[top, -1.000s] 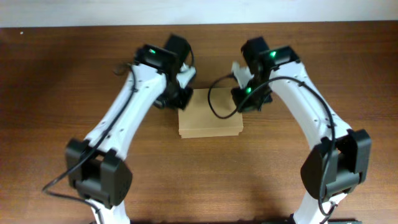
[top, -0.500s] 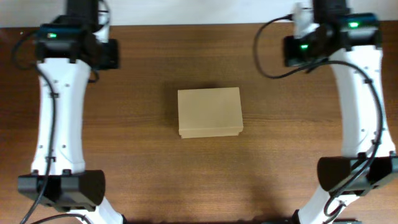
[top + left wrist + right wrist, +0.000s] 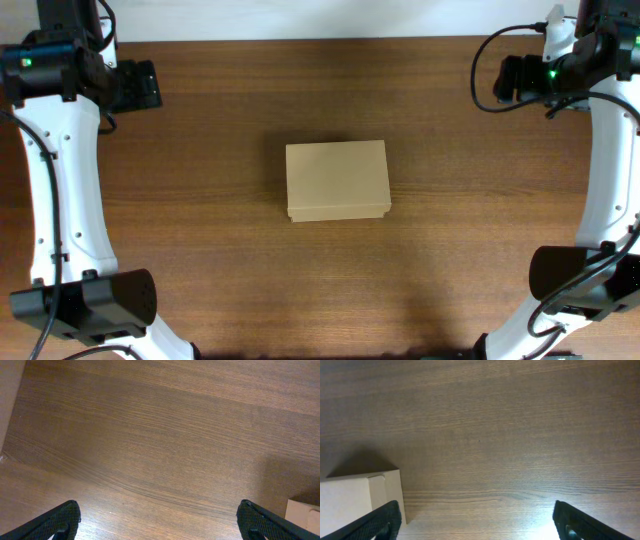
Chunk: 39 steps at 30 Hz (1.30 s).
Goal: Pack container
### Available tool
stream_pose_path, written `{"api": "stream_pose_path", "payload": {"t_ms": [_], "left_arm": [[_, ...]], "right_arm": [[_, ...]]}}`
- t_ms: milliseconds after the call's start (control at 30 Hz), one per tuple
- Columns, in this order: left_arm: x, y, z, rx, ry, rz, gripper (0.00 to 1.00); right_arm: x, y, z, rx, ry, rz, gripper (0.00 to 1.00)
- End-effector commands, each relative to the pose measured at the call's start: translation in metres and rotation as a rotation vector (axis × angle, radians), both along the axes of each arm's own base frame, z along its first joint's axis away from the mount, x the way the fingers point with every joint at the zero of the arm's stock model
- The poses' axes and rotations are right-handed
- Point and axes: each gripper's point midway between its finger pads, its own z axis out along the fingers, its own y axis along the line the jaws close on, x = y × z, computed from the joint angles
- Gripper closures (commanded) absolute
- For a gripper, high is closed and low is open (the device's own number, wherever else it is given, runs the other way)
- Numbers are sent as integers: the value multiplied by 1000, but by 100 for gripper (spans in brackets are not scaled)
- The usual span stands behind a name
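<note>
**Both grippers wide and empty, box shut in mid-table**

In the left wrist view the left gripper [image 3: 160,522] shows only its two dark fingertips [image 3: 62,520], one in each bottom corner of the frame. They are spread wide, with nothing but bare wood between them. The right gripper [image 3: 477,520] reads the same way in its own view: tips in the bottom corners, jaws wide, holding nothing. Beyond each pair of tips lies the table [image 3: 200,250], and a piece of the box [image 3: 337,180] shows at the edge of each view. It is a pale corner at the bottom right of the left wrist frame, and a larger side and corner at the bottom left of the right wrist frame. So both cameras look in towards it from opposite sides.

From overhead the box sits in the middle of the frame, flat on the wood. Its flap lid lies down, with the tuck edge along the lower side, and what is inside cannot be seen. The left gripper is in the upper left of the frame and the right gripper in the upper right, each well apart from the box and touching nothing. That parked, spread pose probably serves to leave the box clear, and with the lid down the packing looks finished
</note>
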Motion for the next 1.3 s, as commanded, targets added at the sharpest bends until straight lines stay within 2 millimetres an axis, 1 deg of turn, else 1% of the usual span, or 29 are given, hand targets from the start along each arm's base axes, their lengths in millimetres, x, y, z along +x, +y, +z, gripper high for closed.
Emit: {"api": "stream_pose_path", "payload": {"t_ms": [0, 1100, 1167, 1267], "left_arm": [[0, 3, 1, 6, -3, 8, 0], [0, 3, 1, 6, -3, 8, 0], [0, 3, 1, 6, -3, 8, 0], [0, 3, 1, 6, -3, 8, 0]], "right_arm": [[0, -1, 7, -4, -17, -11, 1], [-2, -1, 6, -3, -10, -11, 1], [-5, 5, 10, 9, -16, 4, 1], [0, 13, 29, 13, -104, 24, 1]]}}
